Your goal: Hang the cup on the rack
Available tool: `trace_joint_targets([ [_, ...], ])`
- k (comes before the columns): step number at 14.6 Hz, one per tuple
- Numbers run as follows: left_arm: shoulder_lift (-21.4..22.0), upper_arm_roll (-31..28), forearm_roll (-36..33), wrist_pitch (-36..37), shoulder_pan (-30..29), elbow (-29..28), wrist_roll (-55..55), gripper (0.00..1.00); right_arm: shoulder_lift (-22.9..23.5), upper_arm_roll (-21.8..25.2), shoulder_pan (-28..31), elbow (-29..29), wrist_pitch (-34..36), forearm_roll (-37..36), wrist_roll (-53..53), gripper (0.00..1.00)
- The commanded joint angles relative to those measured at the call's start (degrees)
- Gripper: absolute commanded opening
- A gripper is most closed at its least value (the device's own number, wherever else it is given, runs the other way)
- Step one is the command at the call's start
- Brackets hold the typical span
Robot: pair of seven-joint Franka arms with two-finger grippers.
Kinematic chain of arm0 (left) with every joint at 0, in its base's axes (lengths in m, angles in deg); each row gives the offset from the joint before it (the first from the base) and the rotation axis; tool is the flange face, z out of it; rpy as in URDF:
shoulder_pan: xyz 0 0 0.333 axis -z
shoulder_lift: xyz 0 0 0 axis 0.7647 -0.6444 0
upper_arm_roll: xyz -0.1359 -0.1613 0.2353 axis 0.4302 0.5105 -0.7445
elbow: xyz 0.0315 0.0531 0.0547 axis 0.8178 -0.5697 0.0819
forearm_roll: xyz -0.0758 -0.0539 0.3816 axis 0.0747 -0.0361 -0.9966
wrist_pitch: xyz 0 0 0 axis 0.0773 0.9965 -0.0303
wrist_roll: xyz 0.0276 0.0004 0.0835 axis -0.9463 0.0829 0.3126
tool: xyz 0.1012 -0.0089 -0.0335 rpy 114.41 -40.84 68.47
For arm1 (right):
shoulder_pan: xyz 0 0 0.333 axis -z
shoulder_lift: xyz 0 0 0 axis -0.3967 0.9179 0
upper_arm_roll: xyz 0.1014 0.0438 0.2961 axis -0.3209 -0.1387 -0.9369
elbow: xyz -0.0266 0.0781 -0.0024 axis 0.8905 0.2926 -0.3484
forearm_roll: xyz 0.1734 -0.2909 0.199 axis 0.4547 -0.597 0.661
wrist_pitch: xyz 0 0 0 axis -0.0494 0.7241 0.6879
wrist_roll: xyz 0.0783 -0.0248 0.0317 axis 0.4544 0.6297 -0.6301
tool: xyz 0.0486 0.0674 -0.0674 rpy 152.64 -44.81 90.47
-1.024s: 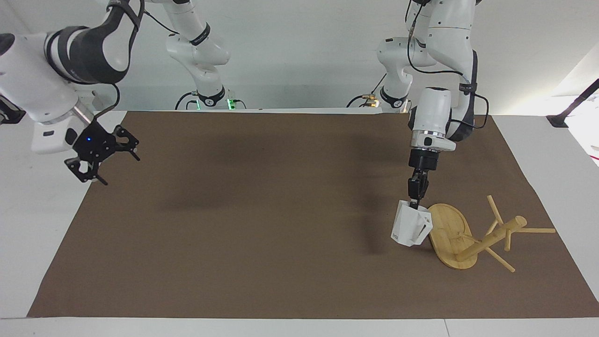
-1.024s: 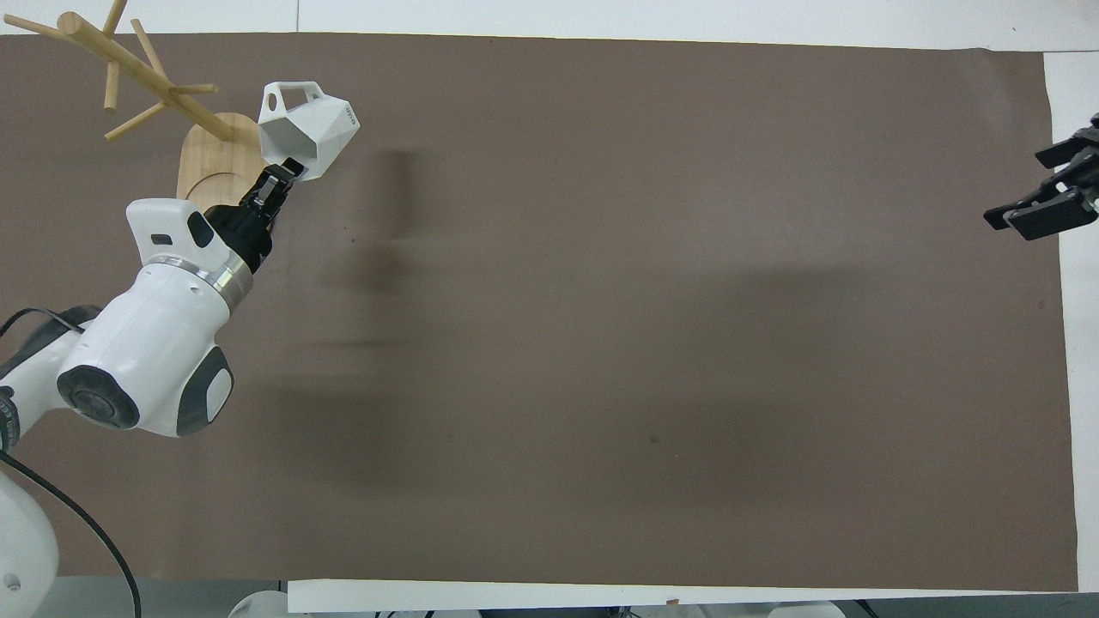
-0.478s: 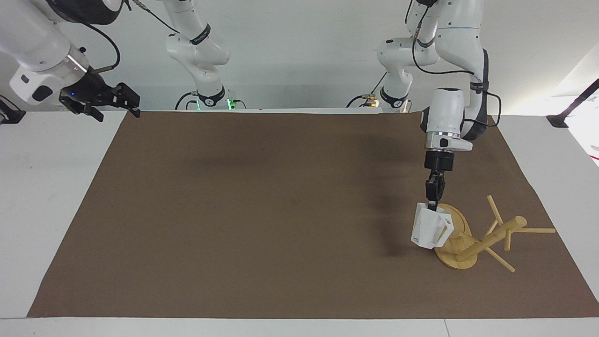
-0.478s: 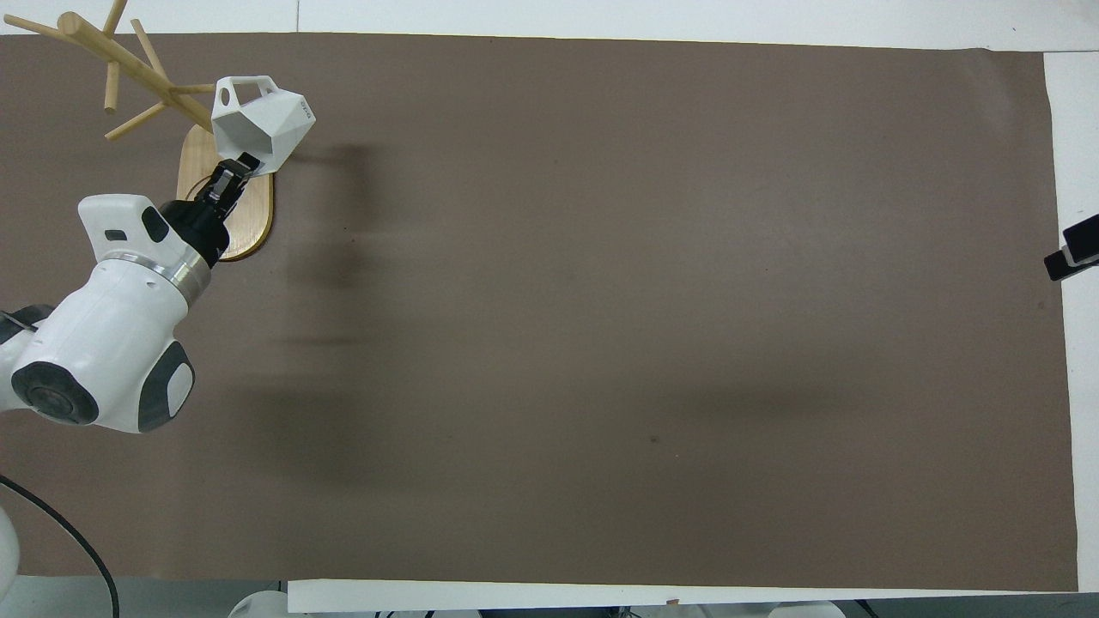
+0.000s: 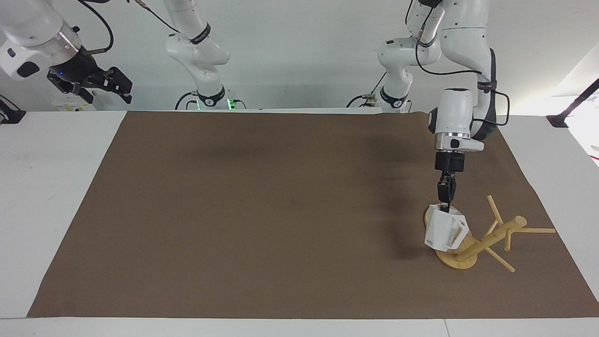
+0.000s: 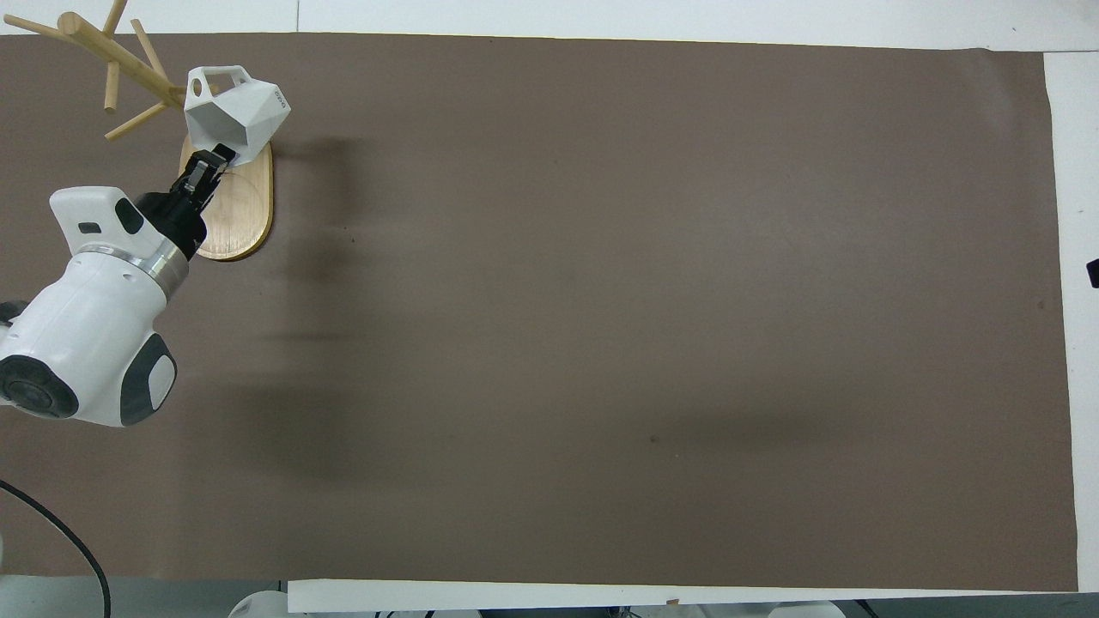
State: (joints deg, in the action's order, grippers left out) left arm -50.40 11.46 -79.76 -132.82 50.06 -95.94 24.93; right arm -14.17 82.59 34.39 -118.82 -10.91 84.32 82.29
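The rack [image 5: 491, 236] is a bamboo mug tree with an oval base [image 5: 456, 262], standing at the left arm's end of the table; it also shows in the overhead view [image 6: 129, 64]. My left gripper [image 5: 446, 206] points forward at a slant and is shut on the rim of the white faceted cup [image 5: 442, 231]. It holds the cup over the rack's base, beside the post. The cup's handle [image 5: 461, 225] faces the post. In the overhead view the cup [image 6: 236, 107] covers part of the base [image 6: 245, 206] just ahead of the left gripper [image 6: 206, 167]. My right gripper [image 5: 117, 84] is open, raised off the mat at the right arm's end.
A brown mat [image 5: 281, 210] covers most of the white table [image 5: 56, 187]. Thin pegs [image 5: 538, 230] stick out from the rack's post toward the mat's edge. Only a dark sliver of the right gripper [image 6: 1093, 273] shows in the overhead view.
My left gripper has carried the cup toward the left arm's end of the table, over the rack's base and closer to the post. My right arm has drawn up and back, off the mat.
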Motion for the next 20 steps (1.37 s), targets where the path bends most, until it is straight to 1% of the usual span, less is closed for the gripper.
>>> trace_joint_targets([
  [1,-2.9,0.4,-1.6,-0.3,-1.9,2.5,0.0,0.00,-0.8,-0.3,-0.4,-1.3,-0.2,-0.7,2.4,1.00],
  [3,-3.7,0.4,-1.6,-0.3,-2.0,3.3,0.0,0.00,-1.9,-0.2,0.1,-3.8,-1.5,-0.5,1.7,1.00],
  [4,-4.9,0.3,-1.8,-0.3,-2.4,3.6,-0.1,0.00,-2.8,0.0,-0.3,-5.5,-1.5,-0.4,1.3,1.00],
  [5,-5.5,0.4,-2.8,-0.2,-3.6,4.8,0.0,0.01,-4.1,0.8,-1.1,-7.4,-2.1,-0.4,1.7,1.00],
  [6,-5.6,0.4,-3.1,-0.1,-4.2,5.3,0.1,0.09,-5.7,3.1,-3.7,-9.3,-3.1,-0.4,1.7,1.00],
  [7,-5.8,0.4,-3.1,0.2,-4.8,6.2,0.3,0.33,-6.6,7.2,-6.9,-10.8,-4.6,-0.4,1.4,1.00],
  [8,-6.0,0.4,-3.0,1.4,-4.9,7.4,0.5,0.73,-8.0,7.8,-7.8,-12.6,-5.6,-0.5,1.7,1.00],
  [9,-6.0,0.4,-3.0,3.4,-4.9,8.0,0.6,0.94,-9.6,7.8,-7.9,-14.7,-6.3,-0.5,1.9,1.00],
  [10,-5.7,0.4,-3.0,6.0,-4.8,8.2,0.5,1.00,-10.3,7.8,-8.1,-16.1,-7.5,-0.5,1.9,1.00],
  [12,-3.9,0.4,-3.1,9.1,-4.9,7.2,0.5,1.00,-10.3,7.8,-8.3,-16.3,-8.6,-0.5,1.7,1.00],
  [16,3.1,0.4,-3.1,25.4,-4.1,6.4,-0.1,1.00,-11.2,8.1,-9.7,-18.2,-9.8,-0.8,2.1,1.00],
  [17,4.4,0.4,-3.1,27.8,-4.0,6.5,-0.3,1.00,-11.0,8.1,-9.7,-18.1,-10.0,-0.8,2.0,1.00],
  [19,7.5,0.5,-3.1,33.1,-4.5,6.7,-5.3,1.00,-11.0,8.3,-9.8,-18.2,-10.0,-0.8,2.1,1.00],
  [20,9.0,0.6,-3.1,37.3,-4.7,7.0,-8.3,1.00,-11.3,8.4,-9.8,-18.6,-10.0,-0.8,2.0,1.00],
])
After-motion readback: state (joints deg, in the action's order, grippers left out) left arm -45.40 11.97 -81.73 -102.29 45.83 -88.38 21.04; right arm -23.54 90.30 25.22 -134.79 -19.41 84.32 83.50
